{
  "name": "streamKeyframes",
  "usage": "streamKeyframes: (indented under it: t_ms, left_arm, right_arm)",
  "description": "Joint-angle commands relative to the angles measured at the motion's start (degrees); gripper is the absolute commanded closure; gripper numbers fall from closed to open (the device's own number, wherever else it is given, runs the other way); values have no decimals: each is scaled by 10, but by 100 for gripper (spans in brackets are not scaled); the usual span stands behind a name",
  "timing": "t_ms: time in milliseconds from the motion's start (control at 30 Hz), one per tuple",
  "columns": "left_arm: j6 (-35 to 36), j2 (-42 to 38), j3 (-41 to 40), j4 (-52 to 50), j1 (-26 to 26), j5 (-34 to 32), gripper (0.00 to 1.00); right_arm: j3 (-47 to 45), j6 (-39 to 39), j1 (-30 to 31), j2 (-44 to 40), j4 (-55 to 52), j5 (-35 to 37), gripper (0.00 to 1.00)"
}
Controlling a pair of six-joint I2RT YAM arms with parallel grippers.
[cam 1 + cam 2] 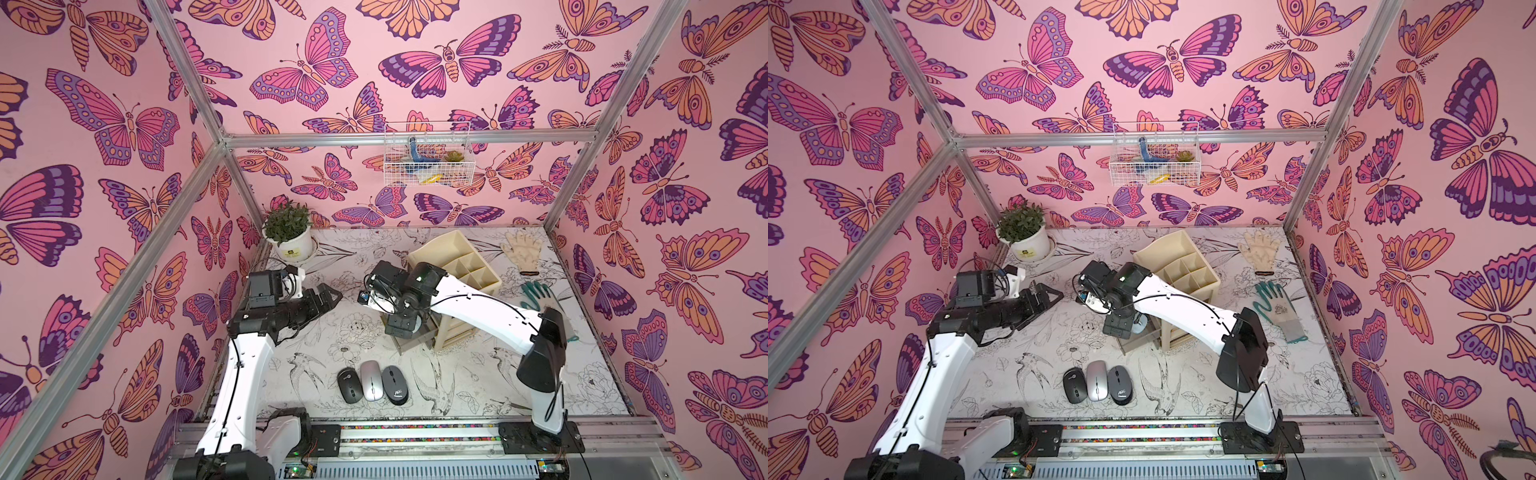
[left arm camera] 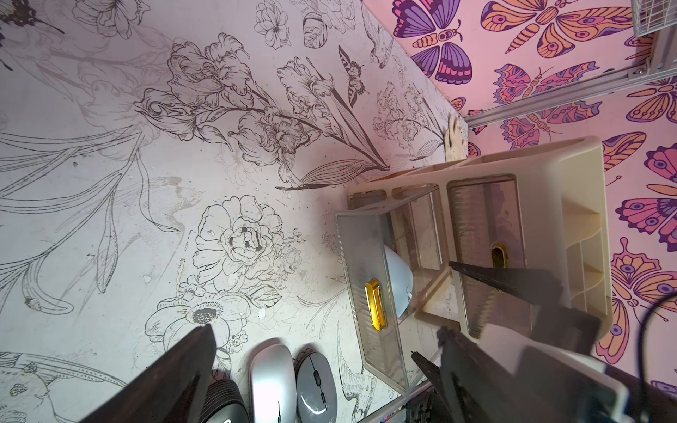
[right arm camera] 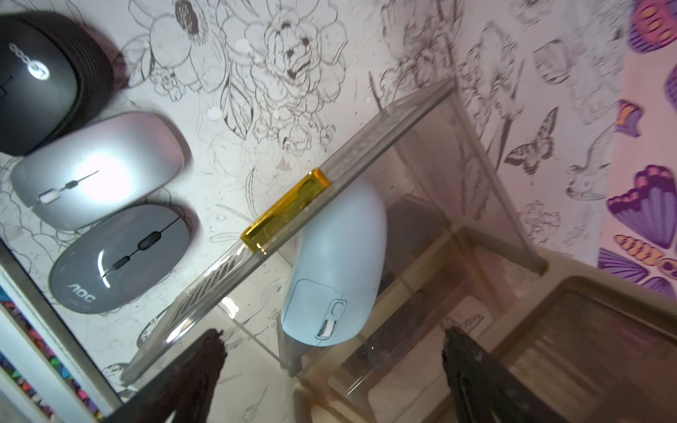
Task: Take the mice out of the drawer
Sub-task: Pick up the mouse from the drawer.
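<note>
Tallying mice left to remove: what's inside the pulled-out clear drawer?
A pale blue mouse lies in the drawer, behind its front panel. A dark shape beyond it is unidentifiable; the drawer's back is covered.

Clad in glossy white shells along the long links of the left arm (image 1: 249,382) and right arm (image 1: 473,309); black at the joints, wrists and bolted base mounts (image 1: 536,438); threaded with thin black cables (image 1: 490,297) clipped along the white covers; dotted with small dark screws; topped at the left wrist with a boxy black camera (image 1: 262,286) on a white bracket (image 1: 296,277); tipped with matte black wedge-shaped fingers (image 3: 198,370) on the right gripper (image 3: 333,335), toothed along the inner edges; likewise black and tapering at the left gripper (image 1: 334,297).
</note>
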Motion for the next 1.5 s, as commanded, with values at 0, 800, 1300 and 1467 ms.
streamKeyframes:
  t_ms: [0, 800, 1300, 1467]
  left_arm:
    - [9, -11, -9, 3, 4, 12, 0]
    - [9, -3, -8, 5, 4, 18, 0]
    - [8, -3, -9, 8, 4, 22, 0]
    - [8, -6, -11, 8, 4, 23, 0]
  right_arm:
    - [26, -4, -14, 16, -44, -43, 5]
    - [133, -14, -78, 155, -109, -20, 0]
    - [190, 7, -87, 148, -134, -29, 45]
    - [236, 19, -83, 117, -130, -19, 45]
